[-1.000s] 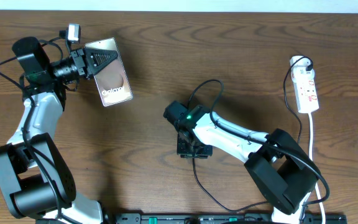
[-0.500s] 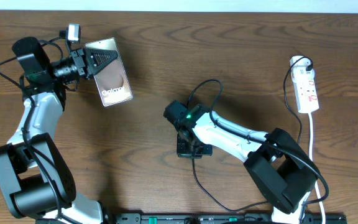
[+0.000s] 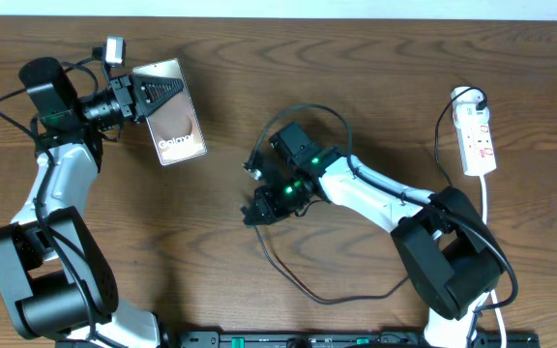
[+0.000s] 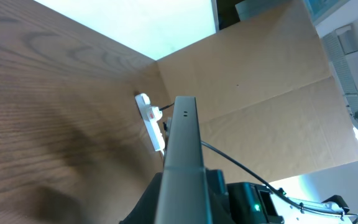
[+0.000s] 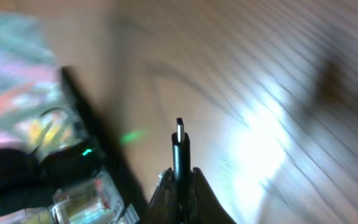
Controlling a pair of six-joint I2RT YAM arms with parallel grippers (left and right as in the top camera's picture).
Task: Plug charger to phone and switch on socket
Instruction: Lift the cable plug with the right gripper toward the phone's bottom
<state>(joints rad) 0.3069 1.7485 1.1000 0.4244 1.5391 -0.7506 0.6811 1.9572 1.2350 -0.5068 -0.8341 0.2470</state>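
The right end effector, clamped on the charger plug tip, has swung up off the desk toward the phone, which is held by the left end effector; insertion looks next.

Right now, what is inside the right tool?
The right tool pinches the charger. Its black plug pokes out on top, with a shiny tip. The plug's lower part is hidden between the fingers, so I cannot see that bit.

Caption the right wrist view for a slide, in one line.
Right gripper pinching the charger, its plug tip sticking out beyond the fingers, above a blurred wooden table.
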